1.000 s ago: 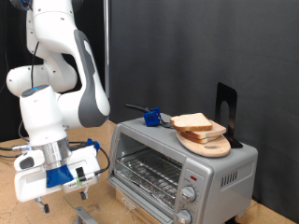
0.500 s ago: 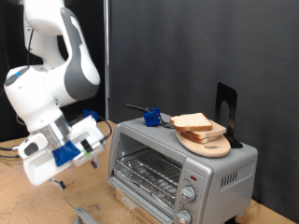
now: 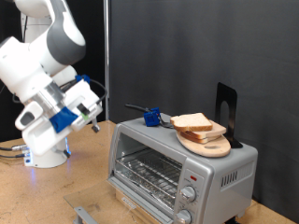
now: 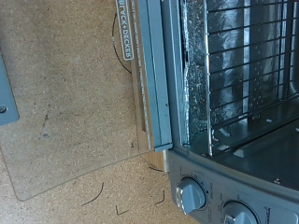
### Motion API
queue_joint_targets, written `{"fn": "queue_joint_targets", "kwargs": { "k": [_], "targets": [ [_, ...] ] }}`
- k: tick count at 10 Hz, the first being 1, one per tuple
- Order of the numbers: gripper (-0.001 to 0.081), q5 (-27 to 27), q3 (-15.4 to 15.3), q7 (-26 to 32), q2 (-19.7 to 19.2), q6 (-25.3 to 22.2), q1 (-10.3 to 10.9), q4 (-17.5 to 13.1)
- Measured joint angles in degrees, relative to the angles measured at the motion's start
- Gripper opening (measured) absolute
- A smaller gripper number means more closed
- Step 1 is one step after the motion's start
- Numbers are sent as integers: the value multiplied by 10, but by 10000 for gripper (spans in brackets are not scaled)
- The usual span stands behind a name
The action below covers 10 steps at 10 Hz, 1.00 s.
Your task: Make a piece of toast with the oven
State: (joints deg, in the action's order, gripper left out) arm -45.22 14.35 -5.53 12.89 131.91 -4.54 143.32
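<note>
1. I am hanging over the wooden table as a white arm, reaching in from the exterior view's upper left, with my base standing at the left edge.
2. The oven is sitting on the table toward the exterior view's right, silver, with its glass door folded down flat in front of it and the chamber showing.
3. Inside the oven the wire rack is lying across the opening, with crinkled foil on the floor beneath it.
4. My gripper is hovering in the air at the exterior view's left of the oven, about level with its top and well apart from it; nothing is showing between my fingers, and they are spread wide.
5. A round wooden board is resting on the oven's roof toward its right end, in front of a black stand.
6. The piece of toast is lying on that board, pale with a tan crust, on top of another slice, far from my gripper.
7. A small blue block is sitting on the roof just left of the board.
8. Two round knobs are showing on the oven's front panel, beside the open door.
</note>
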Motion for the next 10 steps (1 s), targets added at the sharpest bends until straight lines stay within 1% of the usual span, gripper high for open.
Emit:
{"fn": "queue_joint_targets", "kwargs": {
  "k": [2,3,4,6,7,9,10],
  "targets": [
    [808,4,-2,6,-4,0,1,-1],
    [808,22,-8,8,-2,0,1,-3],
    [808,43,-16,8,7,-13,2,-10],
    [808,83,-22,-1,31,-78,2,-35],
    [808,136,-28,3,44,-116,2,-51],
    [808,238,-55,14,62,-192,5,-85],
    [808,270,-64,23,65,-211,5,-94]
  ]
}}
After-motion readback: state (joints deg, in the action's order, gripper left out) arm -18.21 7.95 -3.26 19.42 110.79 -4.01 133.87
